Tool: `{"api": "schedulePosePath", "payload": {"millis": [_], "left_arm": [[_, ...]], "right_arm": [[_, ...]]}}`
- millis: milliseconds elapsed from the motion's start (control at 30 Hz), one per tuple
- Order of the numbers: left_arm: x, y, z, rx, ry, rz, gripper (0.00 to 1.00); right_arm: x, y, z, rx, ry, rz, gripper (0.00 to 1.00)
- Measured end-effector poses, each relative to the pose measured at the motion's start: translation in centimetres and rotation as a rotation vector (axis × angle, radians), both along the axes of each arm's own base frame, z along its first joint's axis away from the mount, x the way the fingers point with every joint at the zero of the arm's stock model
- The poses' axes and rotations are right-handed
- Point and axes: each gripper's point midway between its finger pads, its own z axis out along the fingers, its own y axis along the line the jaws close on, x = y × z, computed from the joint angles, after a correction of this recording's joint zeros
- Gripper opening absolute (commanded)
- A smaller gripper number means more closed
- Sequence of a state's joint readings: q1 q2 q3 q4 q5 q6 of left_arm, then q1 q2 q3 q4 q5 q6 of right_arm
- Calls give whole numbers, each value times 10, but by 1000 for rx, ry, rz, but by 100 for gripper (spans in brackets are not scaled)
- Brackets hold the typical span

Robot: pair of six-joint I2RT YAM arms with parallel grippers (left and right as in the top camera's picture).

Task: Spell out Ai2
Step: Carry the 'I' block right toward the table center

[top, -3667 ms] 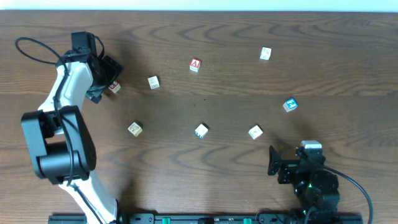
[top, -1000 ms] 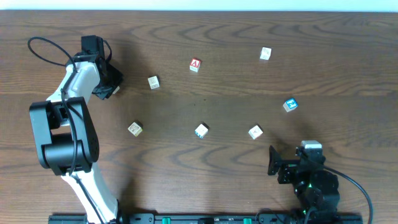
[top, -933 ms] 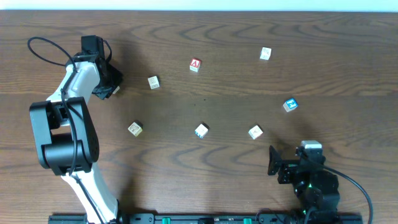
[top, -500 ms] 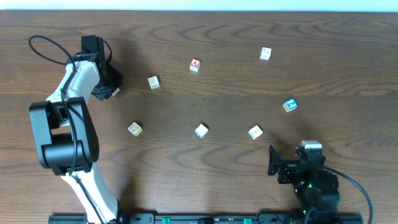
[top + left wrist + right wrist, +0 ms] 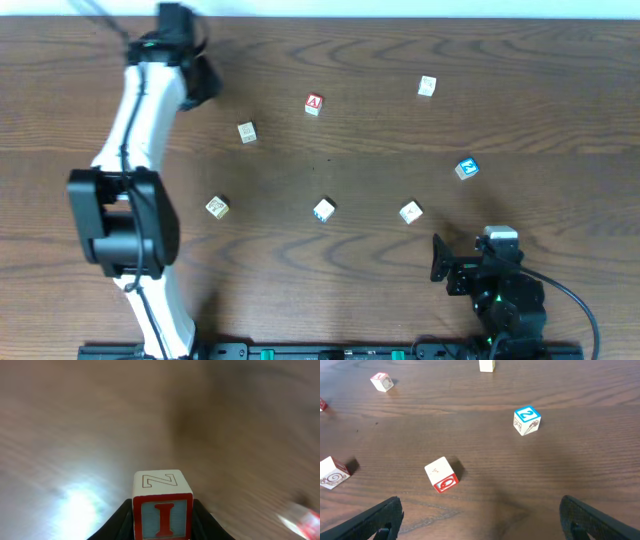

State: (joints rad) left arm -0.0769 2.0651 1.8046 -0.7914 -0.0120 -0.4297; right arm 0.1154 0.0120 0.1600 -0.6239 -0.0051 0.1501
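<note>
Blurred table (image 5: 100, 420) behind edge-cropped I block (image 5: 162, 512)

**A block** (image 5: 314, 104): pale wooden cube, top face framed in red with a red letter A. It rests flat on the table at about 12 o'clock from table centre, turned slightly off the table edges. It stands alone, well apart from the other cubes.

**2 block** (image 5: 526, 420): pale cube, top face bordered in blue with a blue 2, and a line drawing on one side face. It rests flat at about 3 o'clock from centre and 4 o'clock from the A block, turned at an angle.

**I block** (image 5: 162, 505): cube with a red I on a pale blue, red-framed face. Its top face bears an outlined red N or Z. It sits upright, clamped on both sides by the left gripper (image 5: 162, 522), at about 10 o'clock from centre.
</note>
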Motion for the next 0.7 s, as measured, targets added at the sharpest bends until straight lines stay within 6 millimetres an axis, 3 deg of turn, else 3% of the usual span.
{"api": "schedulePosePath", "payload": {"millis": [33,133,267,700], "left_arm": [[7,-30,7,15,-44,-88,6],[5,-92,13,39,-85,-259,6],[-11,-149,14,55,-94,-413,6],[-37,-208,12,58,-90,-597,6]], "right_arm": [[0,0,0,0,0,0,99],[0,0,0,0,0,0,99],[0,0,0,0,0,0,99],[0,0,0,0,0,0,99]]}}
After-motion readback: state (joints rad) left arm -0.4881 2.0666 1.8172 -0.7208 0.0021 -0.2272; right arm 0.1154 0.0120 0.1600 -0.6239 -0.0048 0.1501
